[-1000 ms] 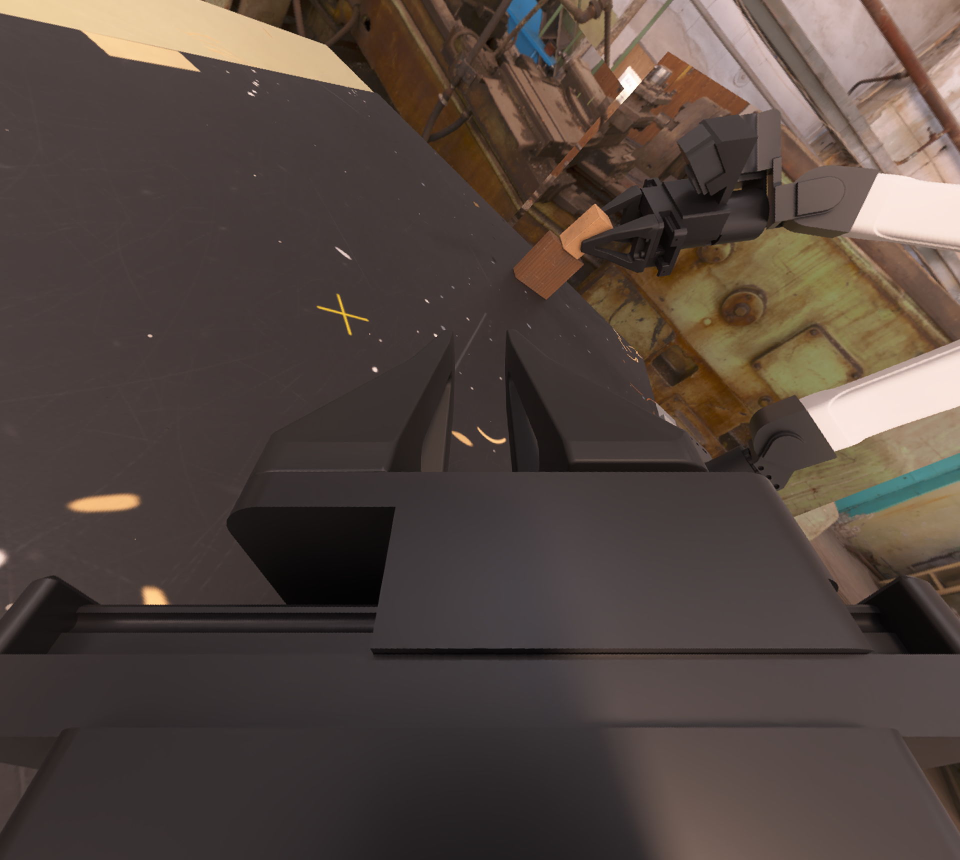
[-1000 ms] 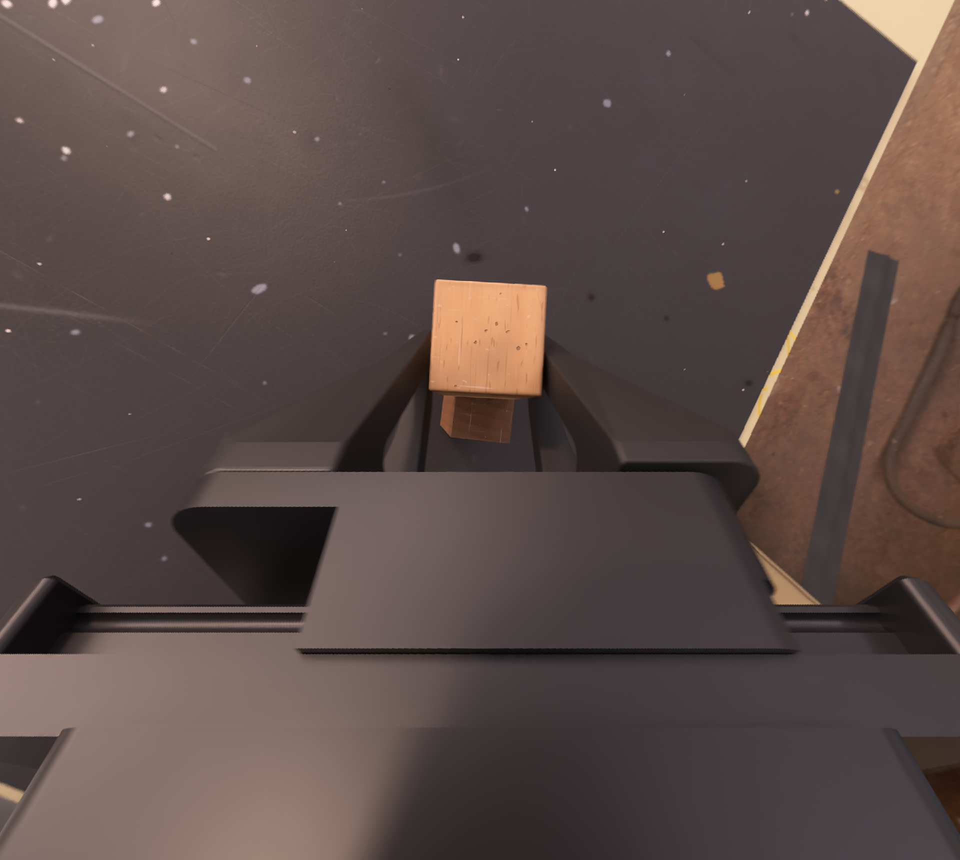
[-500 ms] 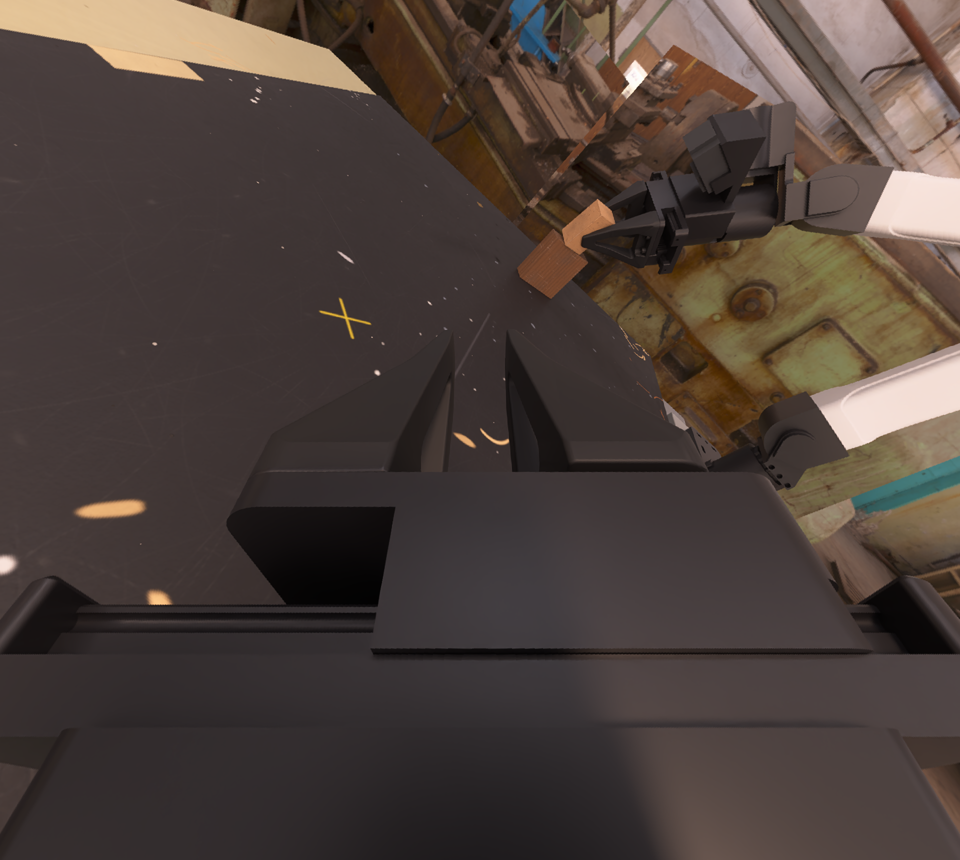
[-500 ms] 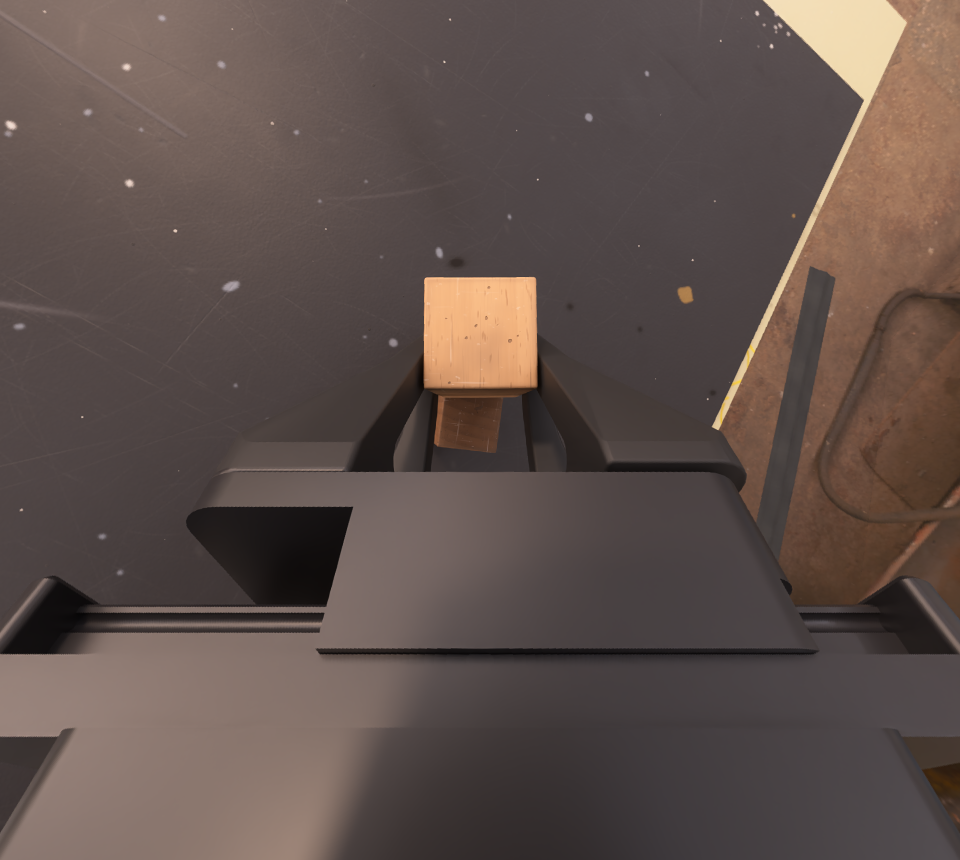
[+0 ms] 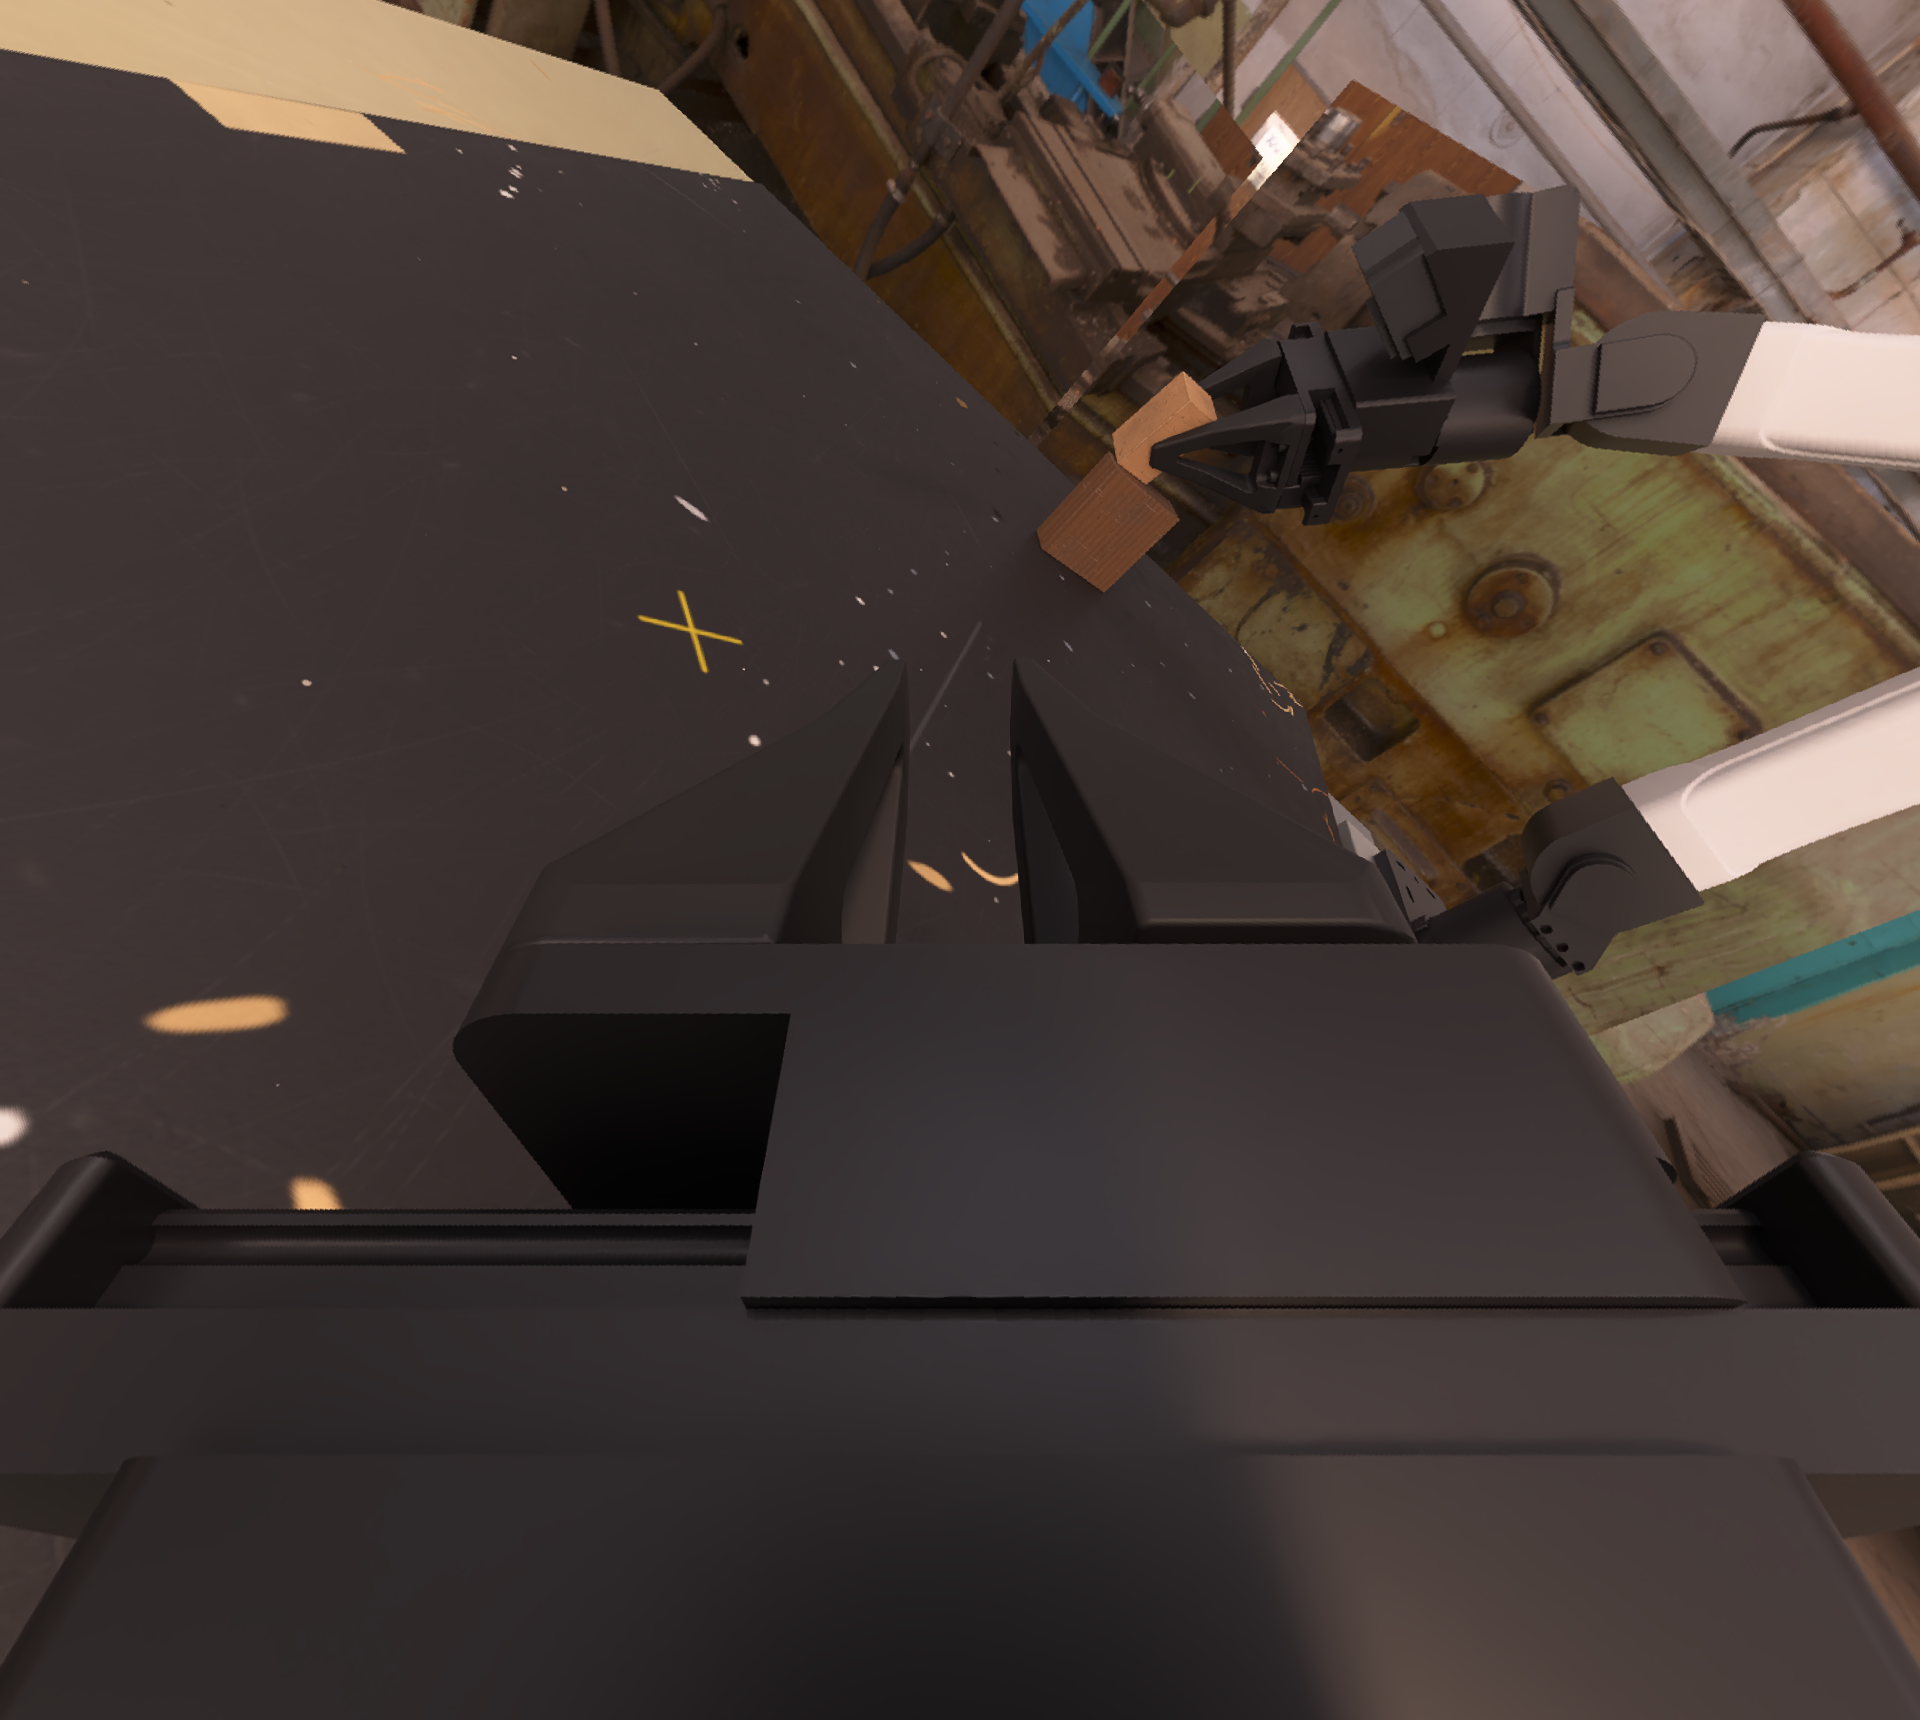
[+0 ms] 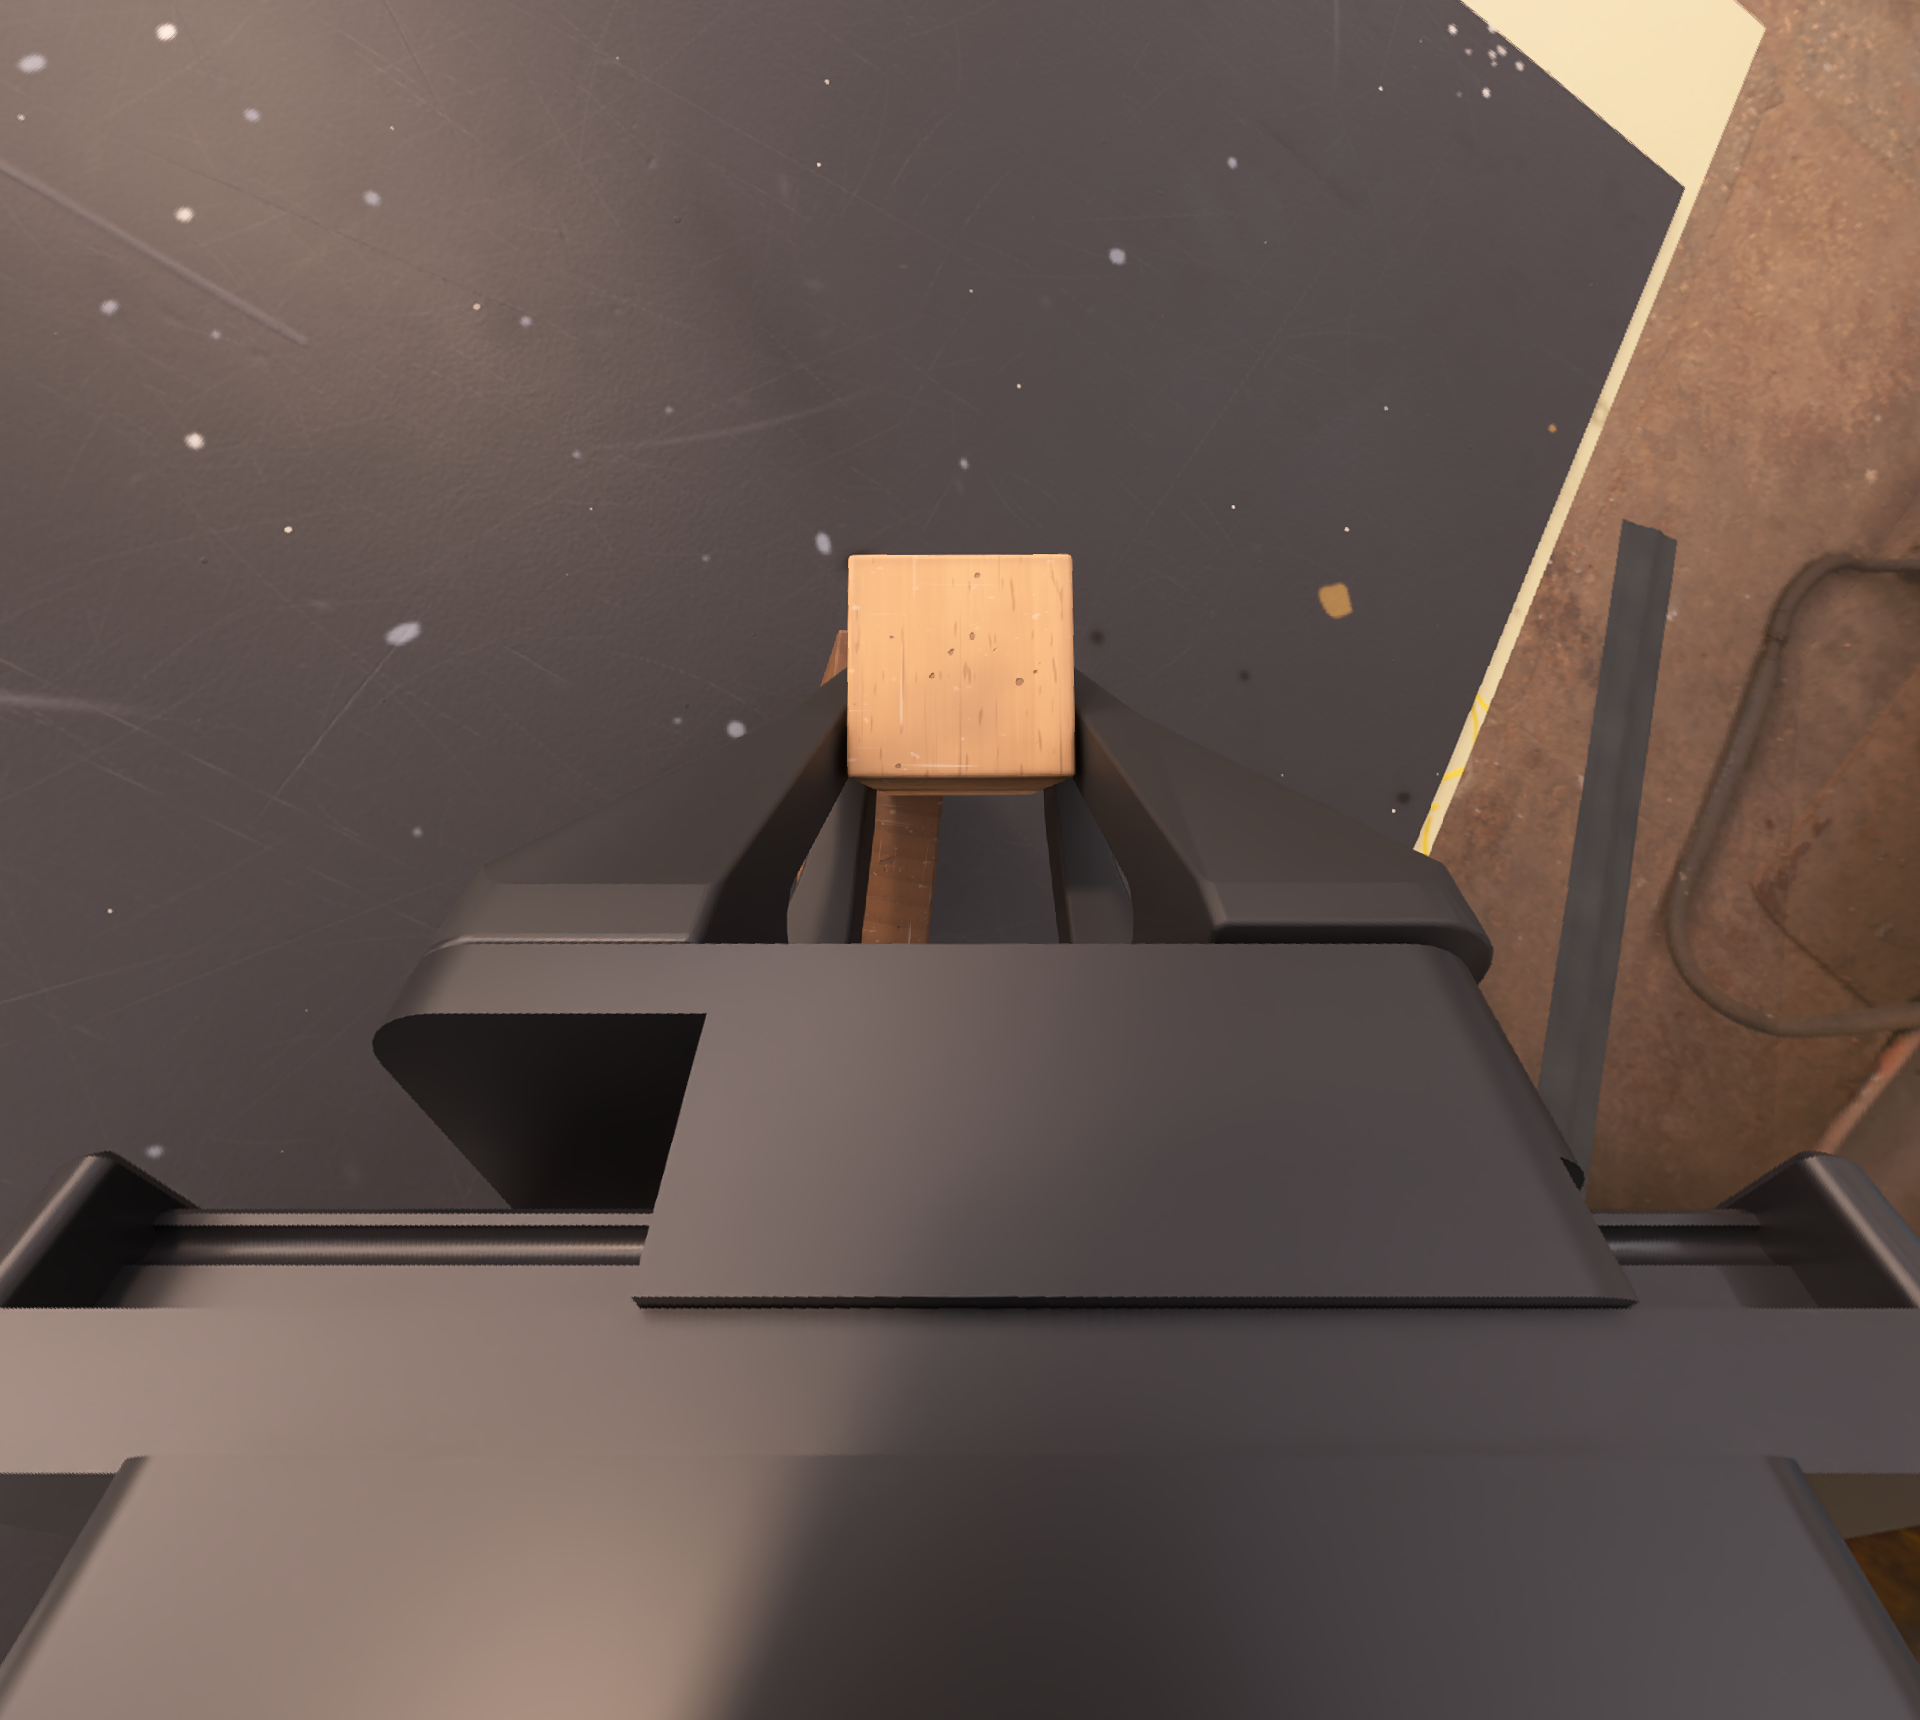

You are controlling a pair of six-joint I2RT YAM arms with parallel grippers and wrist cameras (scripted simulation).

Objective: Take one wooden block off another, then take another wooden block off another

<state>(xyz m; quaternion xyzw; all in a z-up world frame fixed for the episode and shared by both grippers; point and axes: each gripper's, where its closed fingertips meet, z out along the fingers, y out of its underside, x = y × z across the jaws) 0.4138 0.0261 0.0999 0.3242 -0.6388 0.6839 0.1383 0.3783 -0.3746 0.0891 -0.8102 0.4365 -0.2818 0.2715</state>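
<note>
Pale wooden block (image 6: 958, 664) clamped in my right gripper (image 6: 961, 740), lifted above darker block (image 5: 1107, 524) on desk (image 5: 312, 423). Looks light, rigid, smooth-faced; flat opposite sides best for holding. Left gripper (image 5: 958, 683) empty, jaws parted.

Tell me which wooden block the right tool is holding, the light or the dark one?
The light block, the paler upper one, clamped in the right tool. The dark block sits on the table below it, ungripped.

Scuffed black tabletop (image 5: 312, 423); yellow cross (image 5: 691, 631)
</note>
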